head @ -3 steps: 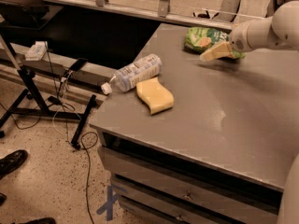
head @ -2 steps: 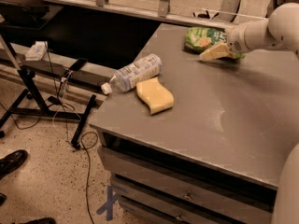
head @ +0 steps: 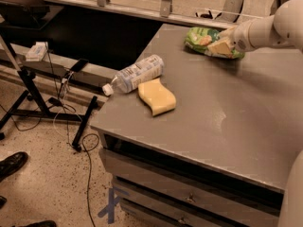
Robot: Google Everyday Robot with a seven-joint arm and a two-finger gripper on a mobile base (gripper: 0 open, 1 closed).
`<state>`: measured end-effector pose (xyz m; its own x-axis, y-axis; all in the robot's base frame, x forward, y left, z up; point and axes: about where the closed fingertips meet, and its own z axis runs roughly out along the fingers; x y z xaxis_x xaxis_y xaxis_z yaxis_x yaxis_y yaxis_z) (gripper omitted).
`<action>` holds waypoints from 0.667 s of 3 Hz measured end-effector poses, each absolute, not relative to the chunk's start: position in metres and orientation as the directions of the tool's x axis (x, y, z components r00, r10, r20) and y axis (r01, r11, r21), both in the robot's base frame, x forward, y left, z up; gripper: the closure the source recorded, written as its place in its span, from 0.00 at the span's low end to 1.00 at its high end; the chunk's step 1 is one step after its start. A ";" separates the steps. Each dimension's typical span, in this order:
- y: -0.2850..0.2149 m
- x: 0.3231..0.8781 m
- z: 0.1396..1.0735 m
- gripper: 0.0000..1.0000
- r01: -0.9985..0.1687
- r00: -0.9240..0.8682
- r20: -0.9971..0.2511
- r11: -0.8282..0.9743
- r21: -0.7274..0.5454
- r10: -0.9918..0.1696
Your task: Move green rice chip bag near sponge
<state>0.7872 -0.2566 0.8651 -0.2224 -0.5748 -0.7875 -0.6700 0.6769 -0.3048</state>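
Sitting at the far side of the table [head: 227, 122], gripper [head: 221, 46] overlaps green rice chip bag [head: 201, 36]; grip state: can't tell. Sponge [head: 157, 96] well apart, just beside bottle [head: 137, 73].

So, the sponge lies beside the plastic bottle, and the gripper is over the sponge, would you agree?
Not quite: the camera view shows the gripper at the green rice chip bag near the table's far edge. The sponge does lie beside the plastic bottle.
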 end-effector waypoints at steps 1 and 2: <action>-0.255 0.770 0.875 0.87 -0.691 -0.204 -0.771 0.647 -0.323 -0.603; -0.258 0.734 0.892 1.00 -0.722 -0.177 -0.739 0.596 -0.352 -0.651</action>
